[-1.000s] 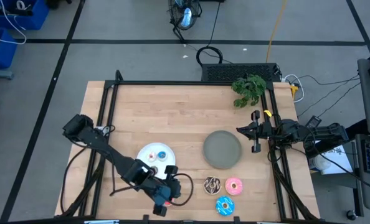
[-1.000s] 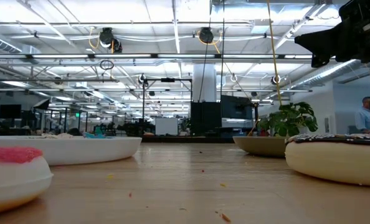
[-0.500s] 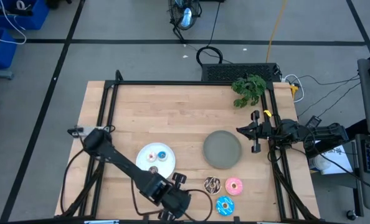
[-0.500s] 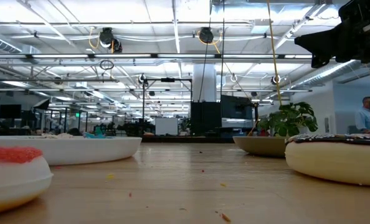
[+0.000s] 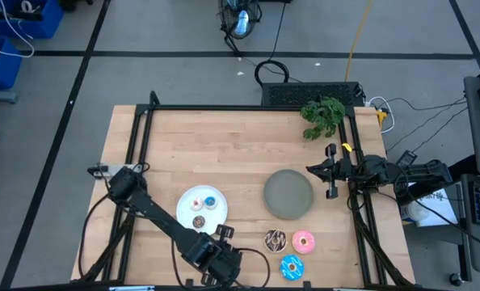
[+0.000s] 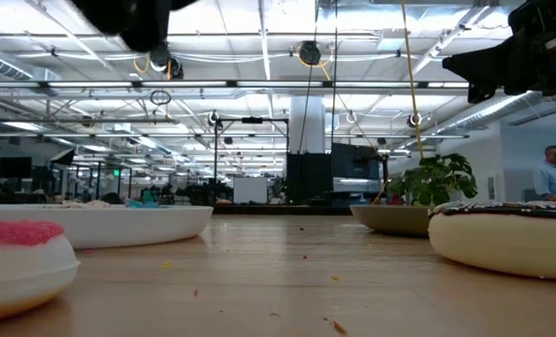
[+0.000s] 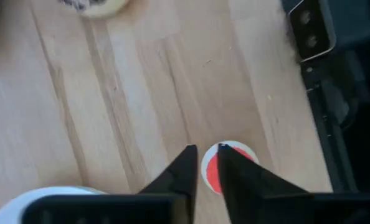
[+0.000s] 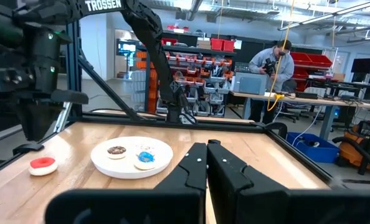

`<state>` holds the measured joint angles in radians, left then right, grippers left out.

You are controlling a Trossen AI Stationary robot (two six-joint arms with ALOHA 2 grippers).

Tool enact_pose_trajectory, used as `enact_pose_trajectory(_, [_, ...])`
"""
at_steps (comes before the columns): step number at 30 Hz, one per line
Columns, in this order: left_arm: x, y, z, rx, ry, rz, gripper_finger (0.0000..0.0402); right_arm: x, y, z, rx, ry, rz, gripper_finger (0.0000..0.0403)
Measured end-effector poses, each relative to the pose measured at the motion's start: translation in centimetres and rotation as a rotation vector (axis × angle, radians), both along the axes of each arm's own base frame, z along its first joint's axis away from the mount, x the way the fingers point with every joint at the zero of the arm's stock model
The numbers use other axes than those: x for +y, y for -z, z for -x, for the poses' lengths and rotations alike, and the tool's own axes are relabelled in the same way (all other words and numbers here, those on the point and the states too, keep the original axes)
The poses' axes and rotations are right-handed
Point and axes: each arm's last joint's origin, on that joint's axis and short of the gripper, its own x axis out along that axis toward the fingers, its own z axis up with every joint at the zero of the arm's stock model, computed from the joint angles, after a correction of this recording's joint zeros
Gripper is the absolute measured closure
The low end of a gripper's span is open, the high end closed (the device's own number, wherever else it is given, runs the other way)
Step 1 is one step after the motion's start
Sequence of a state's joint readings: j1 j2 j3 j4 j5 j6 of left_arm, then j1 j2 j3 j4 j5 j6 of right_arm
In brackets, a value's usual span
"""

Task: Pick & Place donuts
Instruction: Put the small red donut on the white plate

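Pale wooden planks make up the table (image 5: 224, 145). We see the left claw (image 7: 203, 167) hanging above a small red ring donut (image 7: 225, 167) lying on the wood near the front edge, its dark pointed fingers slightly spread and pinching nothing. On the smooth round white plate (image 5: 216, 212) sit a tiny blue donut (image 5: 209, 202) and a brown one (image 5: 198, 221). The three larger rings, chocolate (image 5: 275, 239), pink (image 5: 303, 241) and blue (image 5: 292, 266), lie beside the matte grey plate (image 5: 288, 194). The right claw (image 8: 206, 163), pressed together, waits at the table's right edge.
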<state>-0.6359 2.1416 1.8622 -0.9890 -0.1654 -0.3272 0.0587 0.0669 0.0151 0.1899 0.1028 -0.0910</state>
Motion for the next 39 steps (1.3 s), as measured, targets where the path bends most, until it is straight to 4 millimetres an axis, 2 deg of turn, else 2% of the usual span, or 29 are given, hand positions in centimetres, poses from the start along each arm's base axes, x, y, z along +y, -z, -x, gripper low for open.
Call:
enact_pose_trajectory(11, [0.2, 2.8, 0.9, 0.073, -0.017, -0.003, 0.0150, 0.0, 0.0, 0.0, 0.000, 0.000, 0.000, 0.0403])
enact_pose_trajectory(18, [-0.2, 3.0, 0.6, 0.039, 0.030, 0.043, 0.0074, 0.0, 0.0, 0.0, 0.000, 0.000, 0.000, 0.0403])
enact_pose_trajectory(23, [-0.5, 4.4, 0.4, 0.080, 0.021, 0.060, 0.0050, 0.0, 0.0, 0.0, 0.000, 0.000, 0.000, 0.0403])
enact_pose_trajectory(29, [-0.7, 6.3, 0.3, 0.139, 0.028, 0.059, 0.0048, 0.0, 0.0, 0.0, 0.000, 0.000, 0.000, 0.0403])
enact_pose_trajectory(39, [-0.6, 6.1, 0.2, 0.144, 0.019, 0.073, 0.0048, 0.0, 0.0, 0.0, 0.000, 0.000, 0.000, 0.0403])
